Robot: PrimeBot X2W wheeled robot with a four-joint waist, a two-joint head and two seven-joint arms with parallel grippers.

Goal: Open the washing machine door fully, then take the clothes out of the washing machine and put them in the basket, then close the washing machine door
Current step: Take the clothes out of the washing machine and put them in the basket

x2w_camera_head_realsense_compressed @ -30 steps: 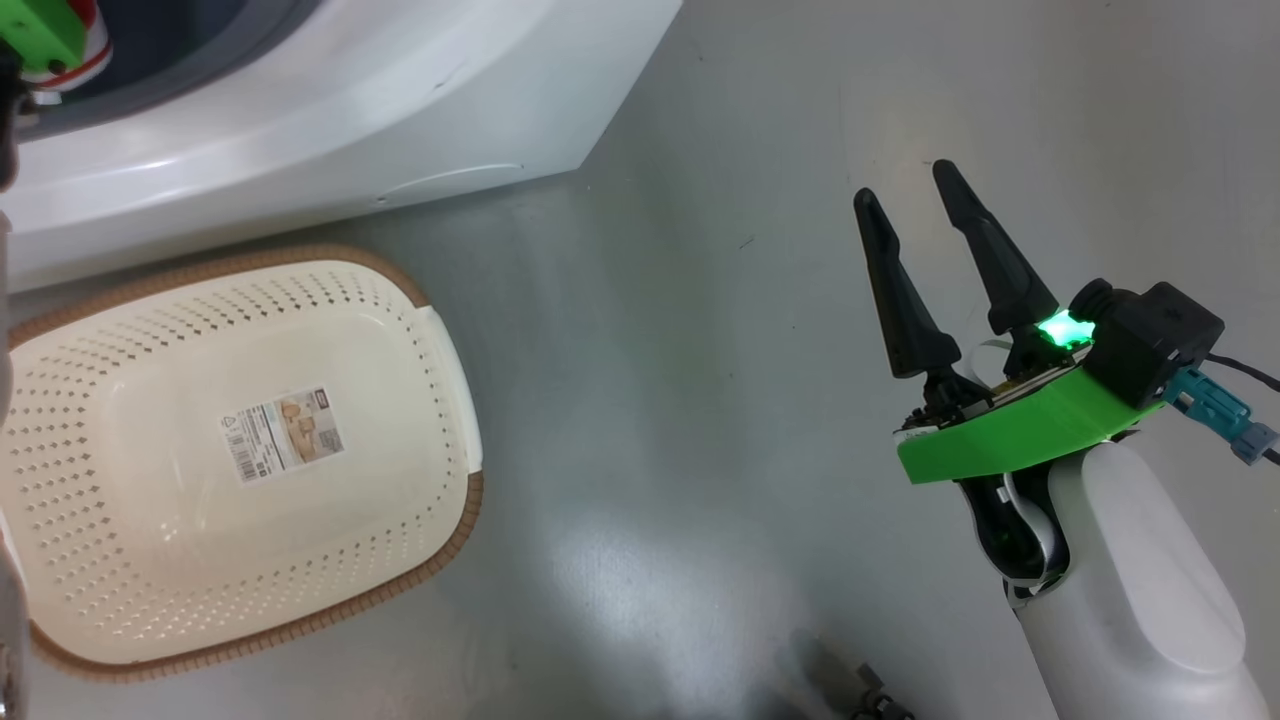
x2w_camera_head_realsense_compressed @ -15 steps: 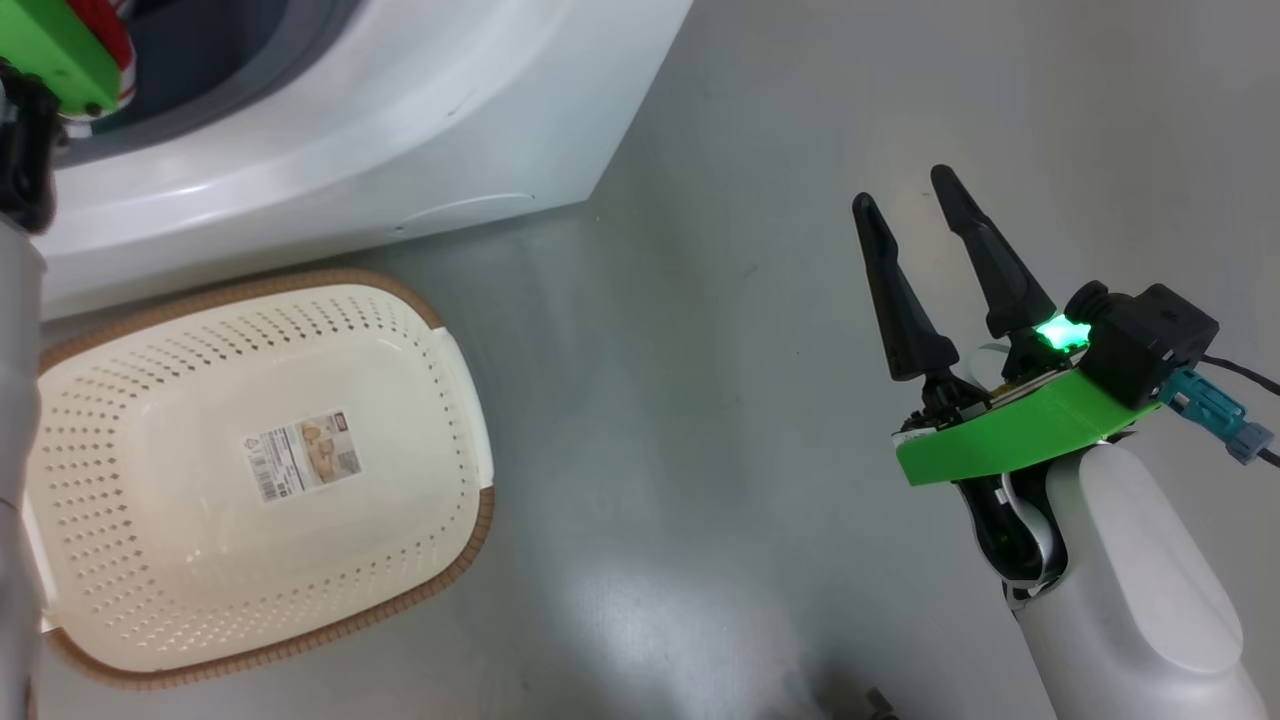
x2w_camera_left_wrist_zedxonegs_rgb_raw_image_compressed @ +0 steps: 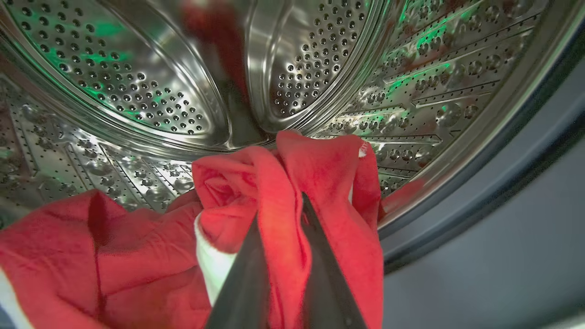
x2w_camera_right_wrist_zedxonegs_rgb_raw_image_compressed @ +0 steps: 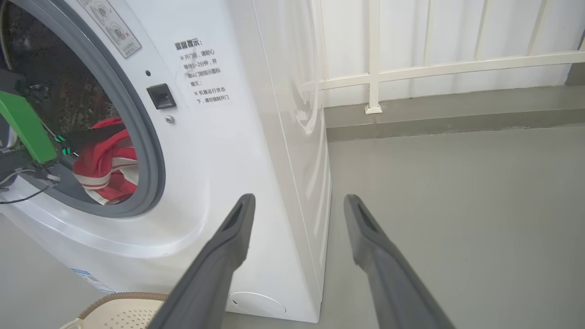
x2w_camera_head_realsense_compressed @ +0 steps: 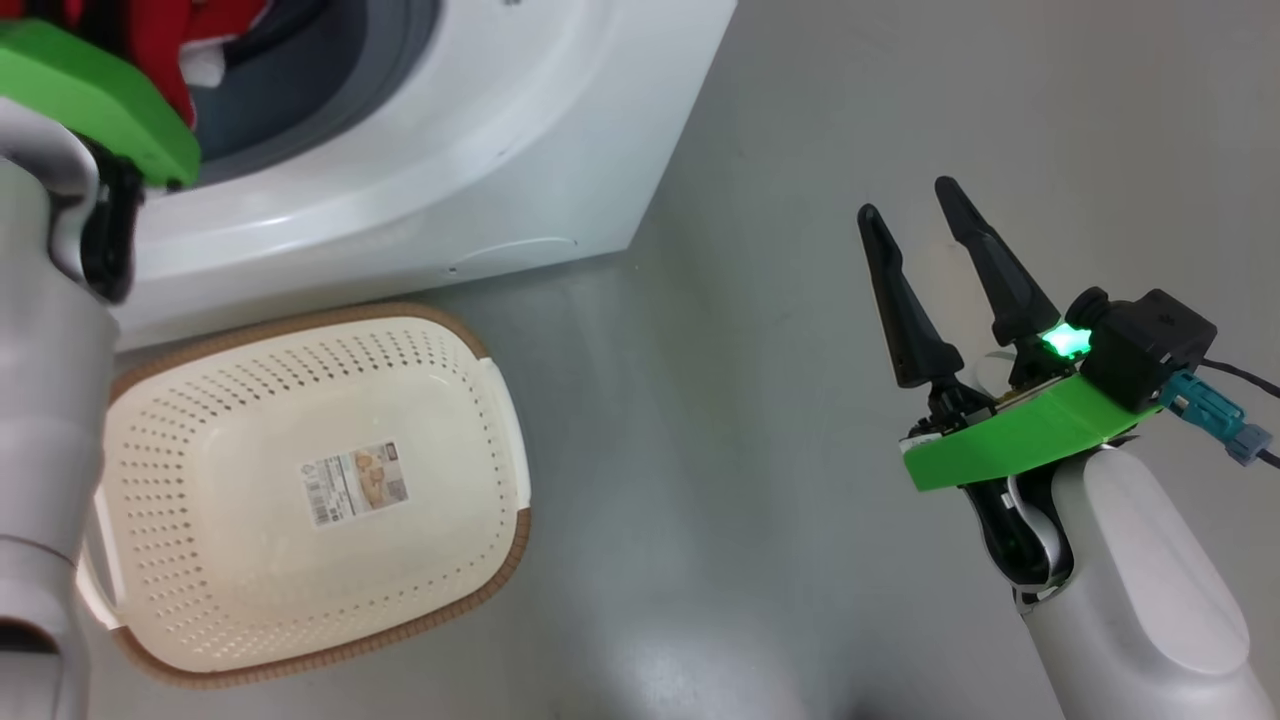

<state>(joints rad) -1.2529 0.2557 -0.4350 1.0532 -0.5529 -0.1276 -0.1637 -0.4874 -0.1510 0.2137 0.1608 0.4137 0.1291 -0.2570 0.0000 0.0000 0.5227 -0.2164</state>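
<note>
The clothes, a bright red garment with white trim, lie at the mouth of the steel drum of the washing machine. My left gripper is shut on a fold of this red fabric inside the drum. From the right wrist view the clothes show in the opening of the washing machine. The basket stands on the floor just in front of the machine, with nothing in it but a paper label. My right gripper hangs open over bare floor to the right. The washing machine door is out of view.
The grey floor stretches right of the basket and the machine. A white railing and wall run behind the machine. The grey rubber ring rims the drum opening. My left forearm stands beside the basket's left edge.
The head camera has moved, so machine and basket sit lower and further right in the picture, and more of the red garment and left arm shows. The right gripper stays open and has risen a little.
</note>
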